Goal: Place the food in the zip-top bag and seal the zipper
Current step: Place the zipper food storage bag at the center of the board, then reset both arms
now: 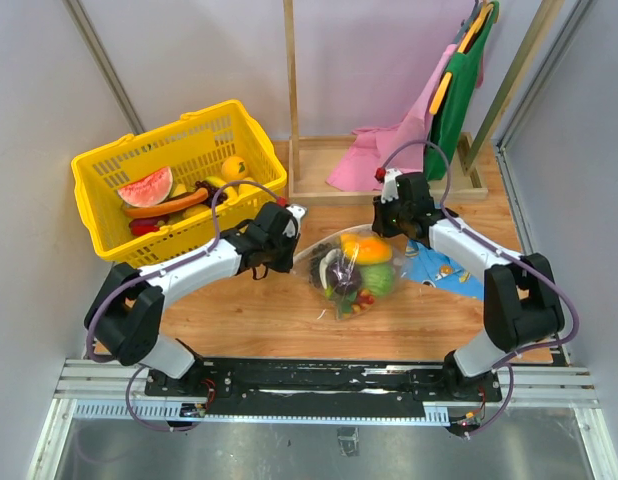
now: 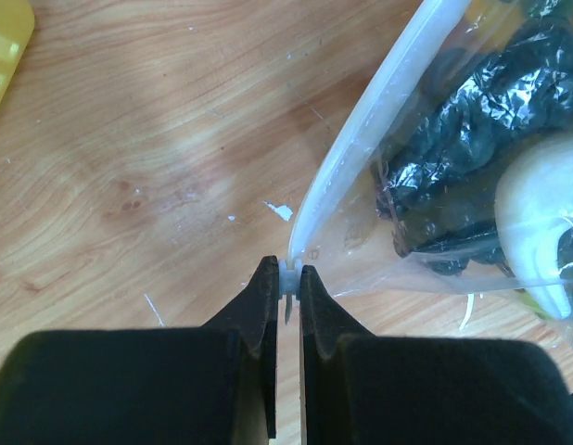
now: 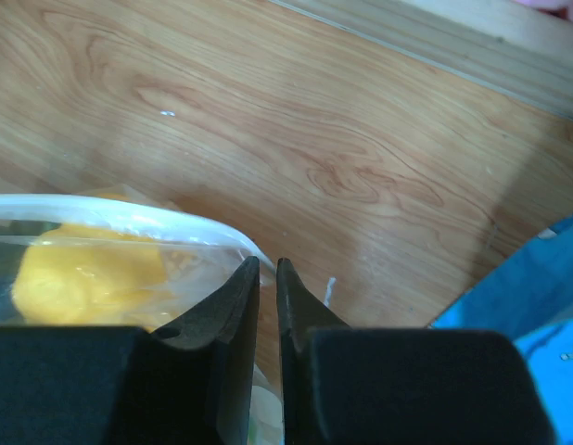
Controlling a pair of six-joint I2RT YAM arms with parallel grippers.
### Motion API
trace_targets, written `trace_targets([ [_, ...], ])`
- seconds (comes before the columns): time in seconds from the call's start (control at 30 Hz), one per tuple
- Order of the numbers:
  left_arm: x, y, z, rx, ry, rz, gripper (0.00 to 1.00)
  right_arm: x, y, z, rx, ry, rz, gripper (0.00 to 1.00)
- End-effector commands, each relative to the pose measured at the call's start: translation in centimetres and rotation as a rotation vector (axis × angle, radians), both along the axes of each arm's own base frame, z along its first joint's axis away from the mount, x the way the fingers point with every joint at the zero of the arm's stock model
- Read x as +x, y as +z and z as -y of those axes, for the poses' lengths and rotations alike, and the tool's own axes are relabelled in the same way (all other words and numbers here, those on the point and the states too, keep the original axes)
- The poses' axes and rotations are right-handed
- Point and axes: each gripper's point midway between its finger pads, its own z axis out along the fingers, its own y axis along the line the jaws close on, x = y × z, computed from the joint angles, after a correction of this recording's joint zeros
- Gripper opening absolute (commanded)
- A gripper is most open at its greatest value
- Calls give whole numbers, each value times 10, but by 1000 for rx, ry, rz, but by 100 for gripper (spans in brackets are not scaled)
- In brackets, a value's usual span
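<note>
The zip-top bag (image 1: 351, 272) lies on the wooden table between both arms, filled with food: a yellow-orange pepper (image 1: 367, 248), a green piece (image 1: 380, 280) and a dark purple piece (image 1: 335, 270). My left gripper (image 1: 299, 217) (image 2: 288, 274) is shut on the near end of the white zipper (image 2: 361, 139), and the purple piece (image 2: 472, 139) shows through the plastic beside it. At the bag's other corner, my right gripper (image 1: 385, 226) (image 3: 268, 265) has its jaws a narrow slit apart. The zipper (image 3: 129, 215) ends against its left fingertip, with yellow food (image 3: 92, 278) behind.
A yellow basket (image 1: 109, 165) at the back left holds more toy food, including a watermelon slice. A blue patterned cloth (image 1: 439, 268) (image 3: 537, 297) lies right of the bag. A wooden rack (image 1: 389, 185) with pink and green cloths stands at the back.
</note>
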Motion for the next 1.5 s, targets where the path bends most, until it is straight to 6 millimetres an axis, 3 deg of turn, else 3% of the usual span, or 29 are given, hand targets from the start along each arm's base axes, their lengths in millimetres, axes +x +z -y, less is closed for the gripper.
trace_targets([
  [0.0,-7,2,-10,4,36,-24,3,-5,6,18,-42,-96,-2,18],
  [0.2,3,43,-8,-60,70,76,19,-16,37,37,-63,-149,79,41],
  [0.43,8,110,-12,-182,120,236,39,-37,108,79,-86,-272,257,61],
  [0.5,7,137,-17,-223,145,292,43,-46,134,94,-90,-316,334,72],
  [0.57,6,167,-25,-266,183,365,52,-57,160,107,-95,-351,425,99],
  [0.73,-3,250,-61,-361,295,590,75,-90,226,138,-107,-429,663,98],
  [0.9,-25,327,-115,-430,434,833,98,-125,276,168,-107,-537,843,98],
  [1.0,-40,355,-141,-465,497,942,99,-145,296,182,-76,-600,920,98],
  [1.17,-61,382,-172,-542,588,1068,99,-164,309,187,-64,-602,952,98],
  [1.47,-68,383,-183,-576,622,1116,99,-164,323,173,-31,-520,945,98],
])
